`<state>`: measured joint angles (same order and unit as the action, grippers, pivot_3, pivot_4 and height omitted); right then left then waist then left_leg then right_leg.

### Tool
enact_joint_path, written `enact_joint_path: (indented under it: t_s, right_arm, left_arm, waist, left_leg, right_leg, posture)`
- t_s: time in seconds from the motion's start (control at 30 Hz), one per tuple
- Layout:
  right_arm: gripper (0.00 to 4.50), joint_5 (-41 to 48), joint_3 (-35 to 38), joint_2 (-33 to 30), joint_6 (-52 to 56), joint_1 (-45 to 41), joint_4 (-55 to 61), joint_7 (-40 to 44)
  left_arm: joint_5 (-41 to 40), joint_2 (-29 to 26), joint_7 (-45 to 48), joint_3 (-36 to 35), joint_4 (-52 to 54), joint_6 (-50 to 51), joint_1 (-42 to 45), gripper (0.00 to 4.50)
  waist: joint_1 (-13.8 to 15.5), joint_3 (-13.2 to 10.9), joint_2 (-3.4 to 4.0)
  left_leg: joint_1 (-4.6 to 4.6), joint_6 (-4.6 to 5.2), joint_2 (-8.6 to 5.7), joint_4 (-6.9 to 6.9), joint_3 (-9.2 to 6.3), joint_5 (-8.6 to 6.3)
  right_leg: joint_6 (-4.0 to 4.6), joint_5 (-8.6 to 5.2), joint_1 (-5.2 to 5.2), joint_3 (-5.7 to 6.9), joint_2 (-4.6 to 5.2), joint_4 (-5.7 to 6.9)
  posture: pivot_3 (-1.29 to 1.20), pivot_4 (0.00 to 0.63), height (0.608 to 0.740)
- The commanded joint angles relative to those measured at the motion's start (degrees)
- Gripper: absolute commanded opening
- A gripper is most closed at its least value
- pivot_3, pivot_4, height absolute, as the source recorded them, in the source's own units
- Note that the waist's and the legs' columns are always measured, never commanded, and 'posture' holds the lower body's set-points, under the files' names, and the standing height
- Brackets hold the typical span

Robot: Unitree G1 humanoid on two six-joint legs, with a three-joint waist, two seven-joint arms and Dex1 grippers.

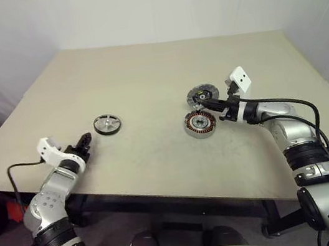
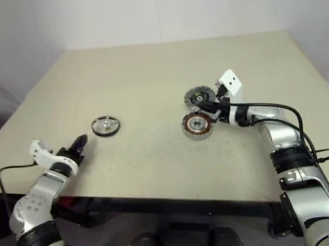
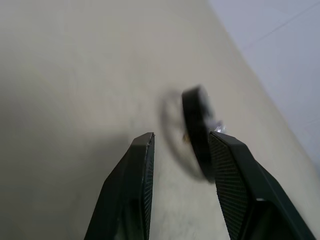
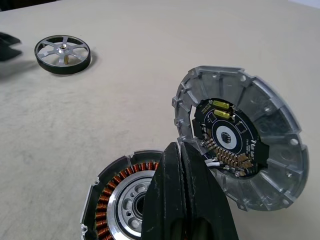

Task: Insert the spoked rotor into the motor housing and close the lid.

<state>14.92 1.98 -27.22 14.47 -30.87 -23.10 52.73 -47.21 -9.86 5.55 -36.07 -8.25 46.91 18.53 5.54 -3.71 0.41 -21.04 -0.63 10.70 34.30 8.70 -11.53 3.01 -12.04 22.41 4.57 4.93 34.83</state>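
One spoked rotor [image 1: 107,124] lies left of centre on the worktop [image 1: 145,82], one motor housing [image 1: 200,123] and one lid [image 1: 202,96] sit right of centre, the left gripper [image 1: 84,143] jaws apart and empty, the right gripper [image 1: 207,104] jaws shut on the lid.

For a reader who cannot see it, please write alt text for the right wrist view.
The shut right gripper rises between the motor housing, showing copper windings, and the lid, tilted up with its black circuit face visible. Farther off, the spoked rotor lies flat on the beige table.

Rotor [image 1: 107,124] left; lid [image 1: 202,96] behind housing [image 1: 200,123].
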Motion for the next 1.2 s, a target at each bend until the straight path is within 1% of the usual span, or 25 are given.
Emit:
enact_joint_path:
  t_s: [0.03,0.3,0.47,0.73,0.97,1.07,1.13,1.17,1.2]
  right_arm:
    - [0.02,0.54,0.69,-0.22,-1.14,-1.42,0.89,0.26]
    - [0.02,0.03,0.98,-0.72,-1.81,-0.84,0.60,-0.11]
    - [0.02,0.00,0.98,-0.74,-1.92,-0.67,0.86,-0.12]
    - [0.02,-0.03,0.79,-0.44,-2.20,-1.34,0.74,-0.07]
    - [0.02,-0.10,1.01,-0.65,-2.48,-1.32,0.75,-0.40]
    - [0.00,-0.20,1.20,-0.89,-2.76,-1.12,0.66,-0.61]
    - [0.00,-0.26,1.42,-0.96,-2.95,-1.24,0.22,-0.96]
    - [0.00,-0.31,1.41,-0.94,-3.02,-1.32,0.11,-1.11]
    - [0.00,-0.32,1.51,-0.93,-2.99,-1.50,-0.03,-1.38]
  left_arm:
    - [-2.30,-0.16,-0.27,-0.52,-1.08,-0.44,2.62,1.81]
    - [-5.10,-1.24,2.12,0.32,-2.31,1.48,2.98,1.81]
    - [-5.19,-2.39,2.66,0.17,-5.10,0.75,4.51,1.81]
    - [-2.58,-2.16,5.35,2.60,-13.99,-2.44,9.17,1.81]
    - [-1.62,-2.26,7.05,3.96,-16.38,-3.71,10.76,1.81]
    - [-2.96,-1.98,8.07,3.86,-14.58,-2.81,9.99,1.23]
    - [-4.24,-1.79,8.21,3.68,-12.99,-1.29,9.14,0.57]
    - [-4.60,-1.80,8.24,3.65,-12.59,-0.75,8.89,0.40]
    - [-4.67,-1.79,8.03,3.60,-12.35,-0.58,8.69,0.41]
  waist:
    - [0.00,-0.01,-0.05]
    - [-0.02,-0.01,-0.06]
    - [-0.02,-0.01,-0.06]
    - [0.06,-0.02,-0.07]
    - [-0.02,-0.02,-0.07]
    - [0.00,-0.02,-0.07]
    - [0.01,-0.02,-0.08]
    - [-0.02,-0.02,-0.08]
    - [-0.04,-0.02,-0.08]
  left_leg:
    - [0.00,0.00,0.00,0.00,0.00,0.00]
    - [0.00,0.02,0.01,0.00,-0.01,-0.01]
    - [0.03,0.01,0.01,0.00,-0.01,-0.01]
    - [0.02,0.02,-0.01,0.00,-0.03,-0.01]
    - [0.01,0.02,0.02,0.00,-0.04,-0.01]
    - [0.00,0.02,0.01,0.00,-0.03,-0.01]
    - [0.00,0.02,0.01,0.00,-0.03,-0.01]
    - [0.02,0.02,0.01,-0.01,-0.03,-0.01]
    - [0.03,0.02,0.01,-0.01,-0.03,-0.01]
  right_leg:
    - [0.00,0.00,0.00,0.00,0.00,-0.01]
    - [0.00,0.00,0.01,0.00,0.00,-0.01]
    - [0.00,0.00,-0.01,0.00,0.00,0.00]
    - [0.00,0.00,-0.02,0.00,0.01,-0.01]
    - [0.00,0.00,0.01,0.00,0.01,-0.02]
    - [0.00,0.00,0.01,0.00,0.01,-0.02]
    - [0.00,0.00,0.00,0.00,0.02,-0.02]
    - [0.00,0.00,-0.01,0.00,0.02,-0.02]
    - [0.00,0.00,-0.01,0.00,0.02,0.00]
  posture:
    - [0.00,0.000,0.740]
    - [0.00,0.000,0.740]
    - [0.00,0.000,0.740]
    - [0.00,0.000,0.740]
    - [0.00,0.000,0.740]
    - [0.00,0.000,0.740]
    - [0.00,0.000,0.740]
    - [0.00,0.000,0.740]
    - [0.00,0.000,0.740]
